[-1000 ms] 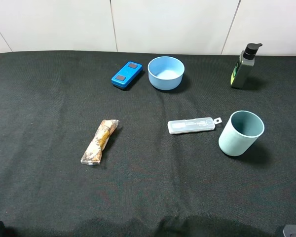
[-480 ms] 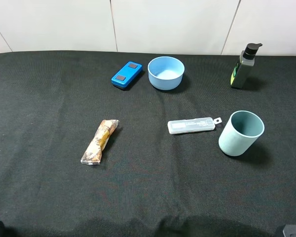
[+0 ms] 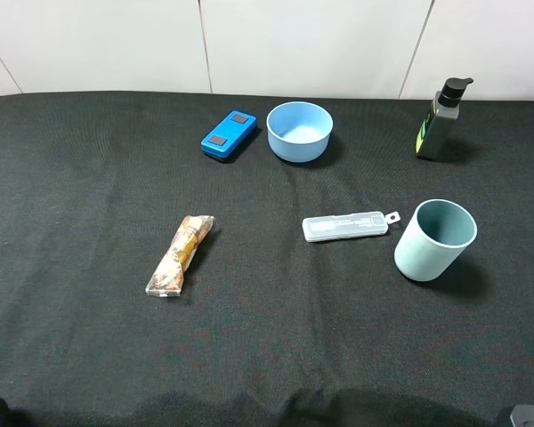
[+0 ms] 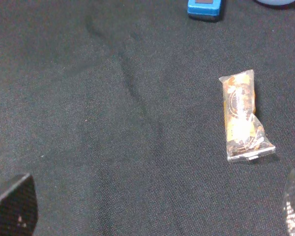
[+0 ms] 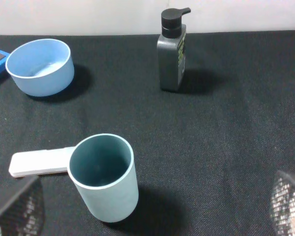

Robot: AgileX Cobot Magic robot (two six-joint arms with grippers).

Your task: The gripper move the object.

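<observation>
The pale teal cup [image 3: 434,239] stands upright and empty on the black cloth at the right, just right of a clear plastic case [image 3: 345,226]. It also shows in the right wrist view [image 5: 104,176]. My right gripper [image 5: 151,207] is open, its fingertips [image 5: 15,212] at the frame's corners, back from the cup and not touching it. My left gripper [image 4: 152,204] is open and empty over bare cloth, near a wrapped snack bar [image 4: 242,114]. In the exterior high view only slivers of the arms show at the bottom corners.
A light-blue bowl [image 3: 299,131] and a blue device [image 3: 229,135] sit at the back middle. A dark pump bottle [image 3: 440,120] stands at the back right. The snack bar [image 3: 180,253] lies left of centre. A white wall runs behind the table.
</observation>
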